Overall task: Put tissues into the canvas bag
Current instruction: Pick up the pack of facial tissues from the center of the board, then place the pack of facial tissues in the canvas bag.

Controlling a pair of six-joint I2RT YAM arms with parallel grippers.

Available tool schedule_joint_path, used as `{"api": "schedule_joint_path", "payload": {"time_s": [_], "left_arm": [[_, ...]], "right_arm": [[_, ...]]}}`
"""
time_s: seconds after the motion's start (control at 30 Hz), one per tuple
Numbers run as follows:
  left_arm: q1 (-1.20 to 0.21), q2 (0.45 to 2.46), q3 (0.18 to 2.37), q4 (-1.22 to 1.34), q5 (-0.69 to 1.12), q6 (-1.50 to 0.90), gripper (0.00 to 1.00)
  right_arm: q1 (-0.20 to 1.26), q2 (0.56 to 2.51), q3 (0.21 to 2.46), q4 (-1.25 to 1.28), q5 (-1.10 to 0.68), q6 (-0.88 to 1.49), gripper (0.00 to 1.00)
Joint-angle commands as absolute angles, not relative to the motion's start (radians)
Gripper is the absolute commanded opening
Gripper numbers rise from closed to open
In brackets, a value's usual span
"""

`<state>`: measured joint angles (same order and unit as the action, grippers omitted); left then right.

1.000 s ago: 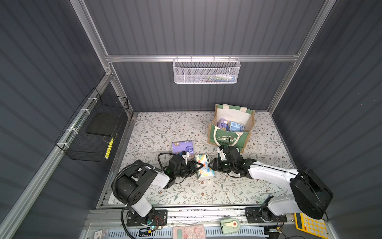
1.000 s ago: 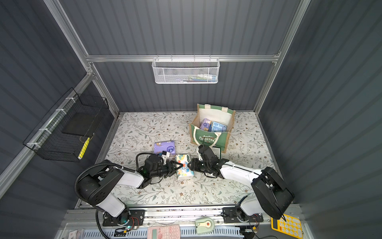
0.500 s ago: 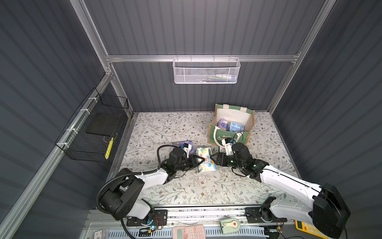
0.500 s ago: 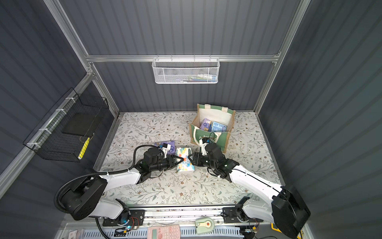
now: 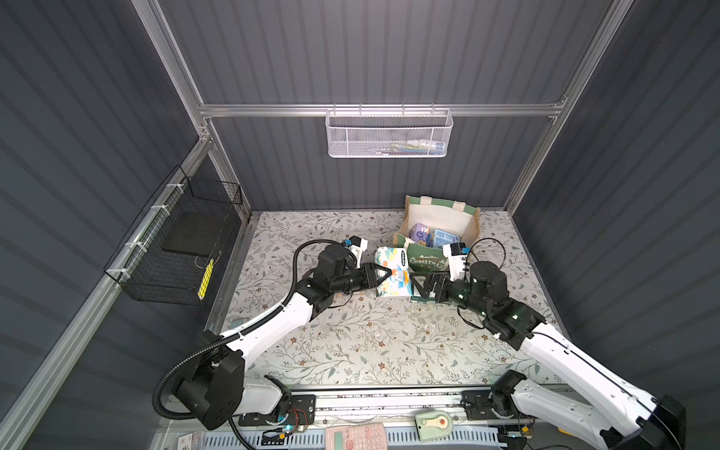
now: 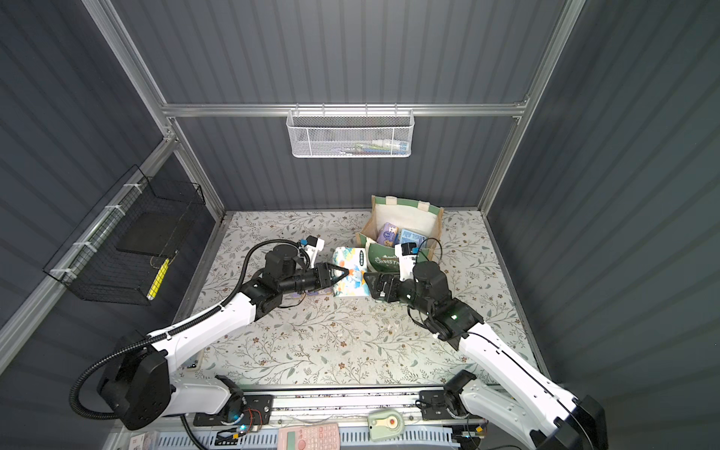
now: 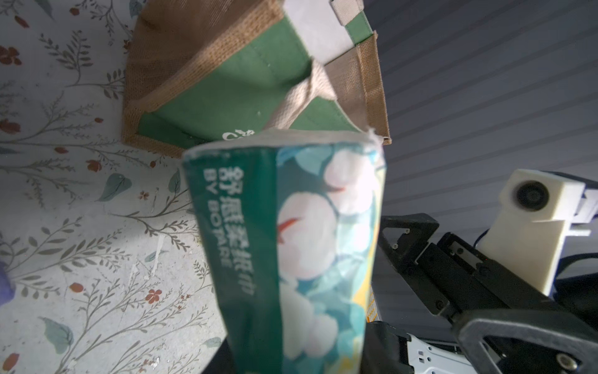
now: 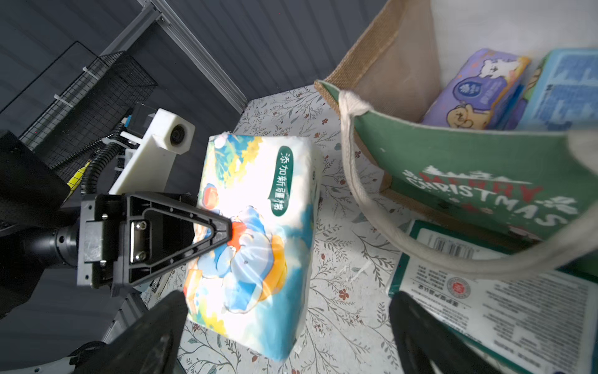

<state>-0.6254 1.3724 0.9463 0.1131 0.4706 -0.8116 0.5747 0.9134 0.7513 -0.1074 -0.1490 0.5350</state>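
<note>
My left gripper [image 5: 383,272] is shut on a white cartoon-printed pack of tissues [image 5: 392,272] and holds it off the floral mat, just left of the canvas bag [image 5: 424,262]. In the right wrist view one left finger [image 8: 223,231] presses on the pack's printed face [image 8: 255,226]. My right gripper [image 5: 417,286] stands open close to the pack's right side, not touching it. Under it a dark green-and-white pack [image 8: 485,291] lies on the mat against the bag's front. Inside the bag lie a purple pack [image 5: 420,233] and a light blue pack [image 5: 444,237].
A white mesh basket [image 5: 389,134] hangs on the back wall and a black wire basket [image 5: 183,249] on the left wall. A pink calculator [image 5: 356,438] lies on the front rail. The edge of something purple [image 7: 5,285] shows on the mat beside the left arm.
Both arms carried the cartoon pack back towards the bag. The right gripper then opened wide and let go of it, while the left gripper kept its hold.
</note>
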Motion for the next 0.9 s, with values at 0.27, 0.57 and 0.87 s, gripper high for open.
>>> {"api": "schedule_joint_path", "payload": {"time_s": [0.27, 0.57, 0.87], "left_arm": [[-0.610, 1.551, 1.339, 0.011, 0.600, -0.707, 0.40], [-0.610, 1.797, 1.716, -0.037, 0.673, -0.678, 0.39], [-0.646, 2.072, 2.063, -0.118, 0.686, -0.698, 0.39]], "right_arm": [[0.425, 0.797, 0.855, -0.236, -0.142, 0.413, 0.99], [0.249, 0.763, 0.905, -0.312, -0.176, 0.385, 0.99], [0.025, 0.746, 0.882, -0.314, -0.252, 0.448, 0.99]]}}
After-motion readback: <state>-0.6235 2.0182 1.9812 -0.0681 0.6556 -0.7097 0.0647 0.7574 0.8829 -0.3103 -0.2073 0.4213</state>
